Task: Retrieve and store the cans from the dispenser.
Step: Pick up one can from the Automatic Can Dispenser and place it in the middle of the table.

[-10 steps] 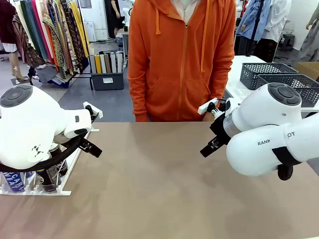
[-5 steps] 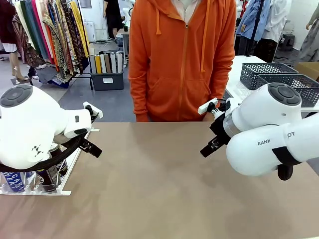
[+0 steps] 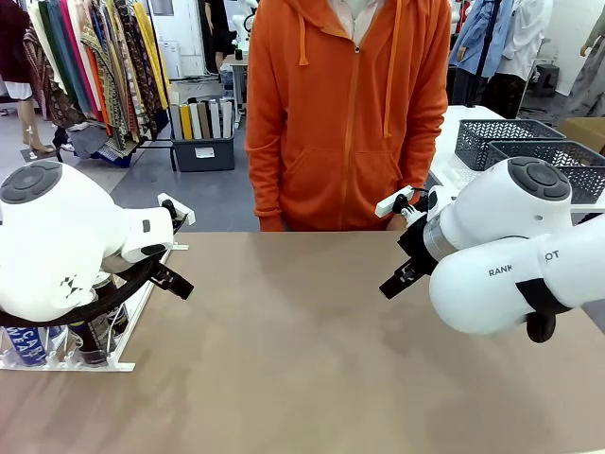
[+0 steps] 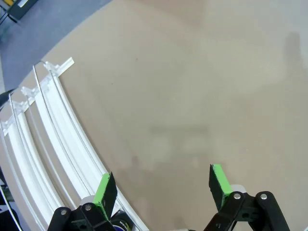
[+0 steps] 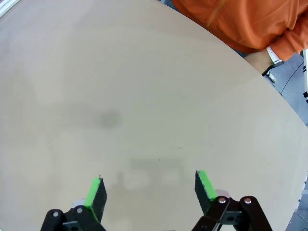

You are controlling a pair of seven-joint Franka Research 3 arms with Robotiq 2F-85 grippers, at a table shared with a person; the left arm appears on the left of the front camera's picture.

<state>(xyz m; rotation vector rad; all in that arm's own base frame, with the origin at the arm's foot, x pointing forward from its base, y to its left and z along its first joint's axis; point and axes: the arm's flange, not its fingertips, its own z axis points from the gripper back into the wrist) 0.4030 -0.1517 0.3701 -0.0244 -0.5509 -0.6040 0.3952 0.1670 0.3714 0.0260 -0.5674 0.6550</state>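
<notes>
Zero real change in the last second bar the person shifting a hair: left arm and right arm hang over the bench, jaws wide apart and empty, cans sitting in the dispenser at the left edge, so nothing's fetched yet.
</notes>
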